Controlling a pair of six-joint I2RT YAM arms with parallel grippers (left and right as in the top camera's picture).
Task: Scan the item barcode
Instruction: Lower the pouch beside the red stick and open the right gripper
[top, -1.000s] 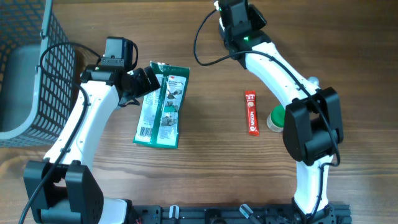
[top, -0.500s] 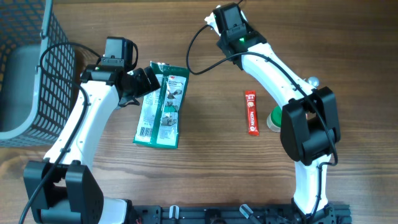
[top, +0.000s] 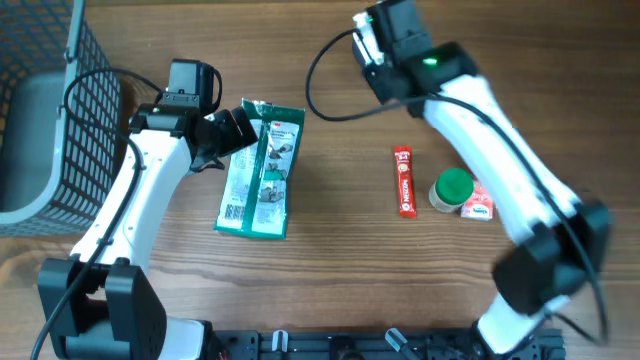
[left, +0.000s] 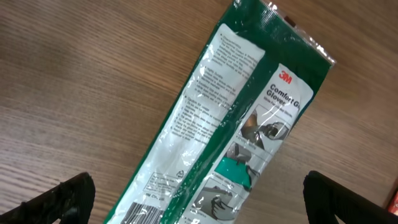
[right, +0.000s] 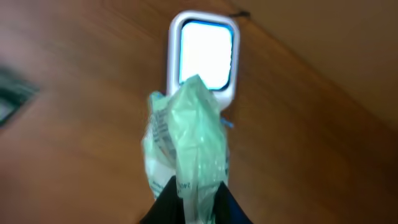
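Your right claw (right: 189, 202) clamped shut on crumpled pale green packet (right: 185, 134), held close to white scanner (right: 205, 56). Your left claw (left: 202, 202) spread wide over green glove pack (left: 239, 118) lying on counter (left: 74, 93).

left pincer (top: 228, 140): spread wide, angled downward | right pincer (right: 189, 202): clamped shut, arm stretched forward

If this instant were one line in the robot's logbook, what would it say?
left gripper: open over glove pack | right gripper: shut on pale green packet | packet: held before lit scanner
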